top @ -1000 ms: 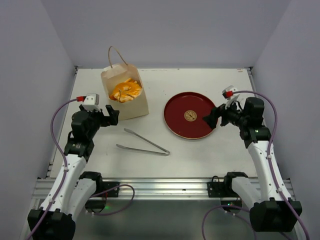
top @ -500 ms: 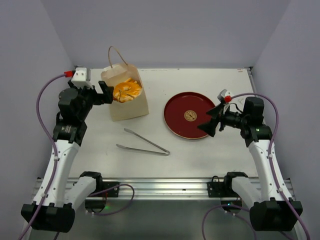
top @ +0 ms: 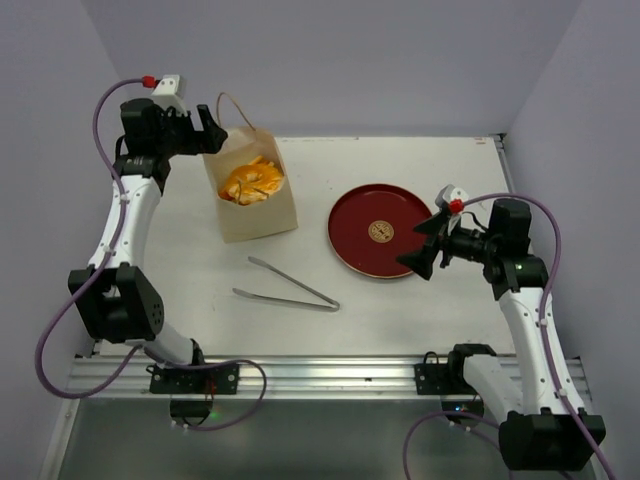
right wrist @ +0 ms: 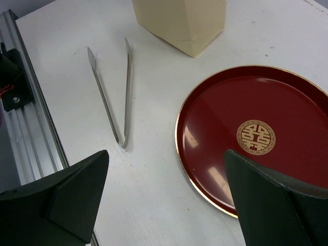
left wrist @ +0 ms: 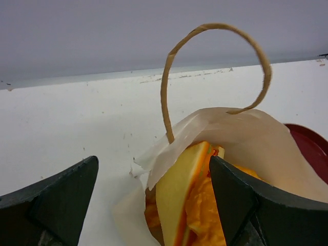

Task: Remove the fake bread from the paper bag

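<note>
While both pairs of jaws stand spread wide and hold nothing, the bag (top: 262, 215) sits upright near the far-left corner of the surface (top: 440, 170). Its mouth opens upward and a handle (left wrist: 215, 31) loops above the far rim. There is bare room behind the bag up to the far edge, and also along its left side. A clear strip separates the bag from the plate (top: 355, 245) on its right.

The bread (top: 250, 183) is inside the bag, heaped just below the rim. In the left wrist view a pale orange slice (left wrist: 179, 179) stands on edge, its long axis tilted up toward the far rim. The pieces under it are too jumbled to tell apart.

The left gripper (top: 213, 128) hovers at the bag's far-left corner, beside the handle. The right gripper (top: 415, 247) hangs over the plate's right rim.

The tongs (top: 290, 285) lie between the bag and the near edge, with their free ends pointing left and the joined end right.
</note>
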Controlling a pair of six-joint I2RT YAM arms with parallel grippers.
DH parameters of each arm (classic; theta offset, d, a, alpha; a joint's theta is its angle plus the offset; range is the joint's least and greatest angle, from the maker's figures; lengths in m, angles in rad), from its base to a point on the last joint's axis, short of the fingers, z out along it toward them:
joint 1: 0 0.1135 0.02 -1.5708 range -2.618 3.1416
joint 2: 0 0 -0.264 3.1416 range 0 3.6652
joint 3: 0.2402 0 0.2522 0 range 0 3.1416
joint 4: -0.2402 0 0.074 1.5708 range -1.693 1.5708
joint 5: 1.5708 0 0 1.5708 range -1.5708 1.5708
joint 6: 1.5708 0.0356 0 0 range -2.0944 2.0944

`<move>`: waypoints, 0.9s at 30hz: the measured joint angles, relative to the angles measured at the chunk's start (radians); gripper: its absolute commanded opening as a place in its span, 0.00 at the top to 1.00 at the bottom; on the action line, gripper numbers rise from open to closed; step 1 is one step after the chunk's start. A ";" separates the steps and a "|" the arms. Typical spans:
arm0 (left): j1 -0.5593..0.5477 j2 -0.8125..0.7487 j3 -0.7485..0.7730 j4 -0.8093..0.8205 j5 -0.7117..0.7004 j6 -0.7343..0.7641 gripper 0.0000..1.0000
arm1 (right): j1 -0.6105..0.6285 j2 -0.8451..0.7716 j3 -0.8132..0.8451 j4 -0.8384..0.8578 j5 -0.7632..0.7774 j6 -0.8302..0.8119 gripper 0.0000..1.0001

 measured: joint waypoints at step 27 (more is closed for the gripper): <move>0.013 0.259 0.187 -0.072 0.180 0.214 0.34 | 0.000 -0.013 0.000 -0.006 -0.015 -0.001 0.01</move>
